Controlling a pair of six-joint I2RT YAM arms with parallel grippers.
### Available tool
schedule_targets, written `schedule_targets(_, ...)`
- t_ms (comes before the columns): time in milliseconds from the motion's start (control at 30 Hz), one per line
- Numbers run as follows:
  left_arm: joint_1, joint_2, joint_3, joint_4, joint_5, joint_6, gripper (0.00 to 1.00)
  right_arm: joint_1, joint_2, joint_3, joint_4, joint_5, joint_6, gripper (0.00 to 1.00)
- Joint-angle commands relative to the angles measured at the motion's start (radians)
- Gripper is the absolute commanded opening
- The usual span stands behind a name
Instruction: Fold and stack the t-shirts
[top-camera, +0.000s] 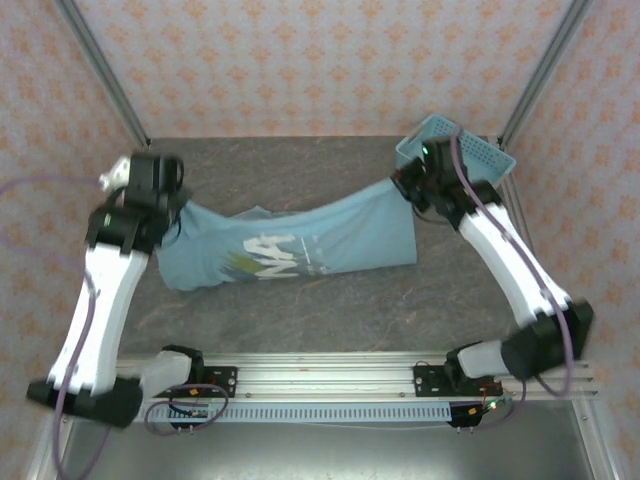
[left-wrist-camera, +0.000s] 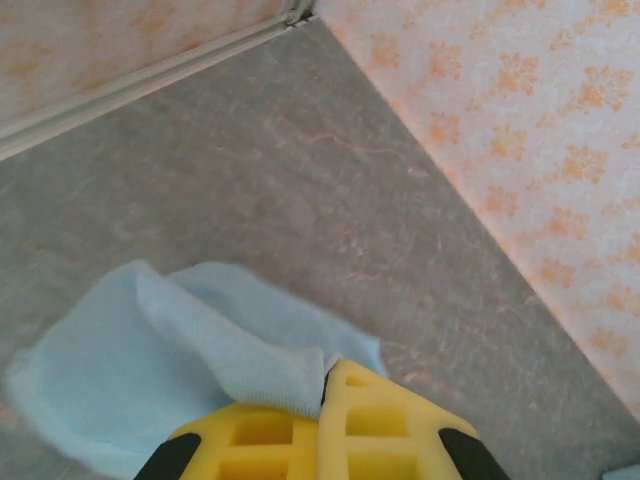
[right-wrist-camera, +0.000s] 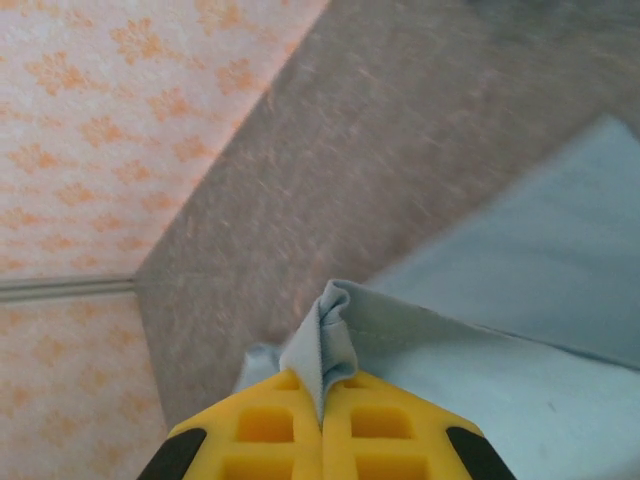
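Observation:
A light teal-blue t-shirt (top-camera: 300, 245) with white lettering hangs stretched between my two grippers above the grey table, its lower part drooping toward the table top. My left gripper (top-camera: 172, 208) is shut on the shirt's left edge; a fold of the t-shirt (left-wrist-camera: 200, 340) bunches out from between the yellow fingers (left-wrist-camera: 385, 420) of the left gripper (left-wrist-camera: 326, 385). My right gripper (top-camera: 412, 180) is shut on the shirt's right edge. In the right wrist view a pinched ridge of the t-shirt (right-wrist-camera: 335, 335) stands up from the closed right gripper (right-wrist-camera: 322, 395).
A light-blue plastic lattice basket (top-camera: 470, 150) stands at the back right corner, just behind the right gripper. Patterned walls and metal posts (top-camera: 105, 75) close in the table (top-camera: 300, 165) on three sides. Bare grey table lies behind and in front of the shirt.

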Motion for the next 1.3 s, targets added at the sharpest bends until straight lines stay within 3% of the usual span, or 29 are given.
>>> schedule_targets(0, 0.094, 0.228, 0.254, 0.078, 0.071, 0.108, 0.00, -0.049, 0.201, 0.228, 0.187, -0.063, -0.006, 0.00)
schedule_targets(133, 0.155, 0.515, 0.756, 0.031, 0.137, 0.189, 0.00, -0.102, 0.477, 0.695, 0.164, -0.104, -0.030, 0.00)
schedule_targets(267, 0.162, 0.673, 1.230, 0.032, 0.155, 0.262, 0.00, -0.138, 0.635, 1.115, 0.110, -0.106, -0.046, 0.00)
schedule_targets(367, 0.162, 0.625, 1.263, 0.151, 0.163, 0.293, 0.00, -0.168, 0.708, 1.321, 0.077, -0.104, -0.007, 0.00)
schedule_targets(500, 0.161, 0.467, 1.065, 0.282, 0.168, 0.311, 0.00, -0.198, 0.695, 1.327, 0.058, -0.106, 0.018, 0.00)
schedule_targets(667, 0.150, 0.293, 0.795, 0.230, 0.132, 0.346, 0.00, -0.191, 0.654, 1.244, -0.107, -0.098, -0.040, 0.00)
schedule_targets(733, 0.127, 0.188, 0.574, 0.211, 0.094, 0.320, 0.00, -0.180, 0.598, 1.093, -0.142, -0.080, -0.071, 0.00)
schedule_targets(800, 0.090, 0.074, 0.326, 0.217, 0.071, 0.295, 0.00, -0.166, 0.493, 0.837, -0.107, -0.026, -0.081, 0.00)
schedule_targets(900, 0.017, -0.051, 0.030, 0.038, -0.075, 0.172, 0.00, -0.160, 0.313, 0.388, 0.036, 0.035, -0.023, 0.00)
schedule_targets(967, -0.007, -0.120, -0.178, -0.055, -0.096, 0.063, 0.00, -0.149, 0.242, 0.183, 0.062, 0.074, -0.012, 0.00)
schedule_targets(1067, -0.011, -0.187, -0.524, 0.006, 0.057, -0.003, 0.00, -0.120, 0.187, -0.093, 0.115, 0.079, 0.003, 0.00)
schedule_targets(1133, -0.016, -0.193, -0.736, 0.125, 0.233, -0.066, 0.00, -0.102, 0.180, -0.212, 0.087, 0.093, 0.022, 0.00)
schedule_targets(1200, -0.039, -0.169, -0.860, 0.188, 0.330, -0.154, 0.00, -0.088, 0.165, -0.311, 0.059, 0.106, 0.043, 0.00)
schedule_targets(1267, -0.065, -0.139, -0.910, 0.197, 0.361, -0.207, 0.00, -0.075, 0.143, -0.368, -0.016, 0.148, 0.067, 0.00)
